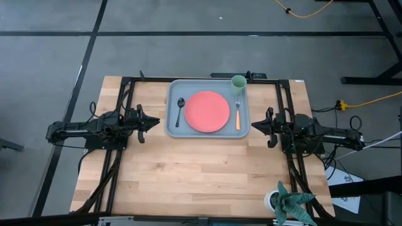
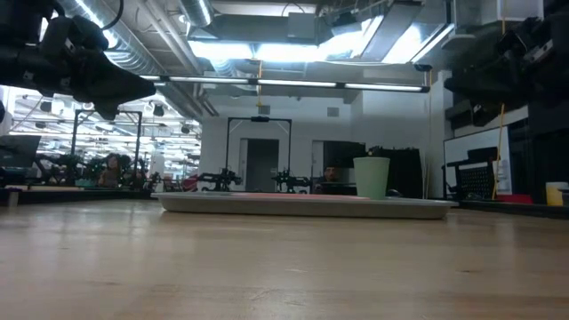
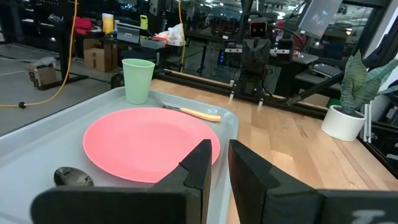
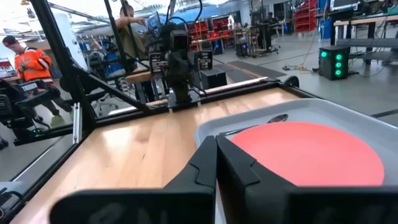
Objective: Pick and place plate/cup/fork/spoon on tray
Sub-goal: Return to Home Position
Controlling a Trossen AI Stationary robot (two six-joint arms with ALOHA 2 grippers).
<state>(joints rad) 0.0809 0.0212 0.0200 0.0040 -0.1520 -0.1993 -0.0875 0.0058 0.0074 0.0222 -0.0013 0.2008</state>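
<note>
- High view: tray (image 1: 173, 88) holds plate (image 1: 207, 112), cup (image 1: 239, 82), fork (image 1: 238, 114), spoon (image 1: 179, 110) (all set).
- Left gripper (image 1: 156, 122), right gripper (image 1: 254, 125): claws narrow, empty; retract level, clear of rim.

The plate (image 1: 207, 112) lies mid-tray (image 1: 188, 88), with the spoon (image 1: 179, 111) to its left and the fork (image 1: 237, 114) to its right. The cup (image 1: 238, 82) stands behind the fork.
</note>
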